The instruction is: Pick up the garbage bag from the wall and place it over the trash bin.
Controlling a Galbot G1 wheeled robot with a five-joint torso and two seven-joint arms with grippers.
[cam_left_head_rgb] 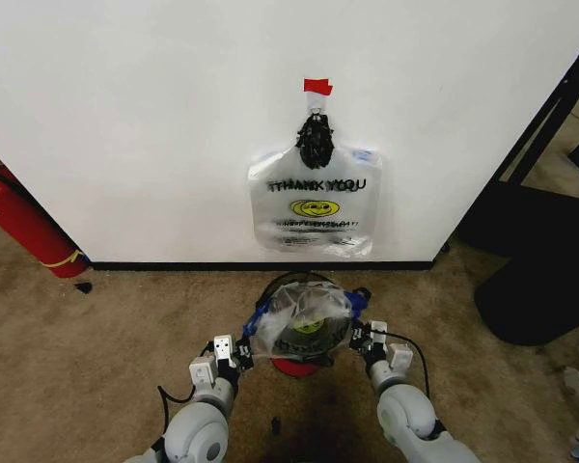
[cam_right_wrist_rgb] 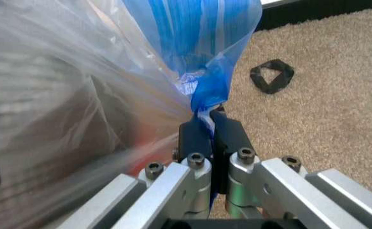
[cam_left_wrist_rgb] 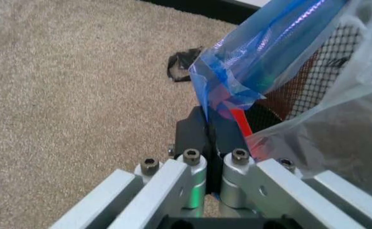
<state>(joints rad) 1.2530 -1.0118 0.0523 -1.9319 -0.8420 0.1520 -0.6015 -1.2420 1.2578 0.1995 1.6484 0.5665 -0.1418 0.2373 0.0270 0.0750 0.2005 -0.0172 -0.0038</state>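
Open carpet [cam_left_head_rgb: 125,318] flanks the trash bin [cam_left_head_rgb: 352,294]; the wall [cam_left_head_rgb: 154,125] blocks passage behind it

Plain white wall [cam_left_head_rgb: 135,116] straight ahead, black baseboard [cam_left_head_rgb: 174,264] along its foot. Beige short-pile carpet [cam_left_head_rgb: 106,338] across the floor, a few small dark scraps [cam_left_head_rgb: 83,286] lying loose on it. Red fire extinguisher [cam_left_head_rgb: 24,224] leaning low at the left edge. Dark furniture with a black frame [cam_left_head_rgb: 550,231] past the wall's corner on the right. Even, soft indoor light, faint shadows only
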